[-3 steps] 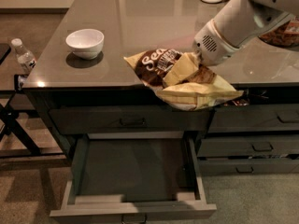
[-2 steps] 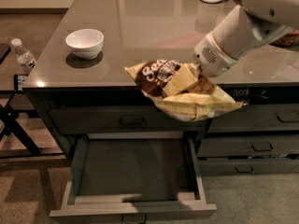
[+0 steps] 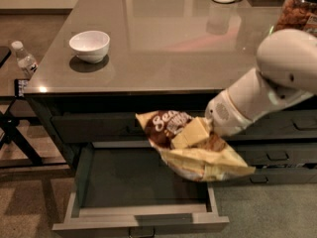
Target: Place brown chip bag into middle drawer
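The brown chip bag (image 3: 203,162) is hanging at centre frame, over the right half of the open middle drawer (image 3: 133,180), with its right end overhanging the drawer's side. Released here, it is likely to snag there or tip out. The end effector (image 3: 190,134) is clamping the bag's upper face from the right.

Below the front edge of the bench (image 3: 163,48), the tool (image 3: 193,133) grips and partly covers the crinkly yellow-brown chip bag (image 3: 210,163), which hides the right wall of the dark grey middle drawer (image 3: 129,182).
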Robot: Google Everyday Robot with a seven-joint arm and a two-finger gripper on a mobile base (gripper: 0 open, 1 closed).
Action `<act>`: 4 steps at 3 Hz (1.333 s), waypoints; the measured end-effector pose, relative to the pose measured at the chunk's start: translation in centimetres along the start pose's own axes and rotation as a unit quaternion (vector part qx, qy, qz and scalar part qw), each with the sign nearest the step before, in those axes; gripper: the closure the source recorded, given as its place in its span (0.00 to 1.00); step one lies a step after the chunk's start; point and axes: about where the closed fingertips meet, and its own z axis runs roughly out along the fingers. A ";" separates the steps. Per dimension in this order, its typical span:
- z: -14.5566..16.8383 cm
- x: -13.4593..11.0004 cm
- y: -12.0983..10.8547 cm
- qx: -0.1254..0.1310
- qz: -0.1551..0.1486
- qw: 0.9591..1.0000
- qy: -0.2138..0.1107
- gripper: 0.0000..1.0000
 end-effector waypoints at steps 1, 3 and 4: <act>0.7 0.9 0.0 -0.003 0.005 1.000 0.010 1.00; 2.9 2.1 -0.7 -0.013 0.030 0.999 0.008 1.00; 7.5 5.2 -2.3 -0.033 0.086 0.996 0.008 1.00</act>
